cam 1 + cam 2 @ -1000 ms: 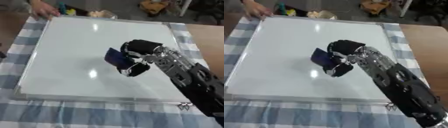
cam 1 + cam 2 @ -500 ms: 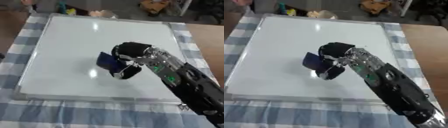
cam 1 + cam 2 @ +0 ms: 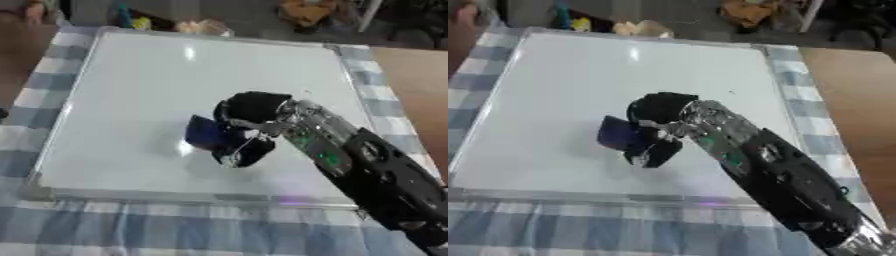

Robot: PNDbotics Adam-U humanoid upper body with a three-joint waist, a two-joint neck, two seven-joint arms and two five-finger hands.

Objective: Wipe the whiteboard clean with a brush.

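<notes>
Whiteboard (image 3: 131, 90) lies flat on a blue-and-white checked cloth (image 3: 105, 230), taking up most of the table. Its surface reads plain white with glare spots; one small dark mark that I can make out, right of centre, just above the arm.

Right hand (image 3: 254, 117) reaches in from the lower right, arm running diagonally across the board's near right corner. Fingers are curled down round a dark blue brush (image 3: 208, 134), a small block-shaped eraser, with the thumb side tucked beneath. The brush sits at the hand's left edge, pressed on or just above the board, a little below and left of the board's centre. Contact with the surface cannot be confirmed from either eye. Left hand shows in neither view.

Handling, as a judgement: the brush looks light and rigid in the body, probably with a soft felt face underneath. That face should slide easily over the glossy board, so it wants to be kept flat rather than tipped on an edge. Best hold is across the top and two long sides, much as it is held now, leaving the wiping face free. The board is smooth and may shift on the cloth under sideways strokes.

Clutter (image 3: 188, 25) sits beyond the board's far edge, well clear of the brush.
</notes>
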